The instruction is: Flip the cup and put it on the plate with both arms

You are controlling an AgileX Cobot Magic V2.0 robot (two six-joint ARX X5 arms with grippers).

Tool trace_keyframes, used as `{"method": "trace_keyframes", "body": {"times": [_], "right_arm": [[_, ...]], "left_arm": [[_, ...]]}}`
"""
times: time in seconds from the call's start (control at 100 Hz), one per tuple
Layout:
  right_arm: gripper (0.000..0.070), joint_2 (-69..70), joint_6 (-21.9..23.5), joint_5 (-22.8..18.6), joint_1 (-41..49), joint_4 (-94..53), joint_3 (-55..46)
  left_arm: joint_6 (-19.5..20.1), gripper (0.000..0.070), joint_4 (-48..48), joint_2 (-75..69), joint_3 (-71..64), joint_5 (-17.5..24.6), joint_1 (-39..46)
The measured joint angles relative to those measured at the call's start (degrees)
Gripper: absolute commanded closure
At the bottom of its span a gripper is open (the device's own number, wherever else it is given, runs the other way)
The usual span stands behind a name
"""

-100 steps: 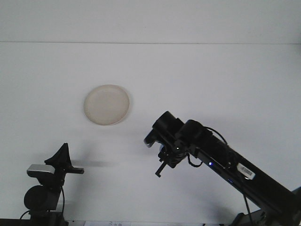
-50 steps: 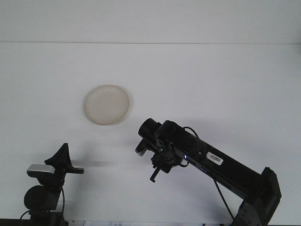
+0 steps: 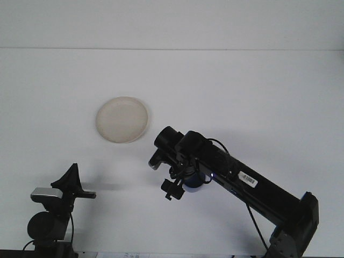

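Observation:
A cream round plate [image 3: 122, 119] lies flat on the white table, left of centre. My right arm reaches in from the bottom right, and its gripper [image 3: 164, 176] hangs just right of and in front of the plate. A blue cup [image 3: 192, 183] shows only in part, right beside the gripper and under the black arm. Whether the gripper holds the cup cannot be made out, and the cup's rim and tilt are hidden. My left gripper [image 3: 71, 183] sits low at the front left, well short of the plate.
The white table [image 3: 258, 97] stretches back to a pale wall. The right arm's long black link [image 3: 252, 185] crosses the front right of the table.
The right arm has swung left, closer to the plate. The blue cup now shows below the arm; earlier it was hidden. The left arm has not moved.

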Motion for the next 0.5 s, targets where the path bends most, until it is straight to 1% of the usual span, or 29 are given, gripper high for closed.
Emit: {"method": "trace_keyframes", "body": {"times": [0.13, 0.24, 0.33, 0.5], "right_arm": [[0.0176, -0.83, -1.14, 2.1, -1.09, 0.02, 2.54], [0.0176, -3.93, -1.86, 2.43, -3.78, 0.0, 2.51], [0.0176, -8.17, -2.01, 2.45, -8.39, 0.0, 2.51], [0.0176, -17.05, -2.03, 2.21, -20.2, 0.76, 2.34]], "left_arm": [[0.0, 0.0688, 0.0, 0.0, 0.0, 0.0, 0.0], [0.0, 0.0688, 0.0, 0.0, 0.0, 0.0, 0.0], [0.0, 0.0688, 0.0, 0.0, 0.0, 0.0, 0.0], [0.0, 0.0688, 0.0, 0.0, 0.0, 0.0, 0.0]]}}
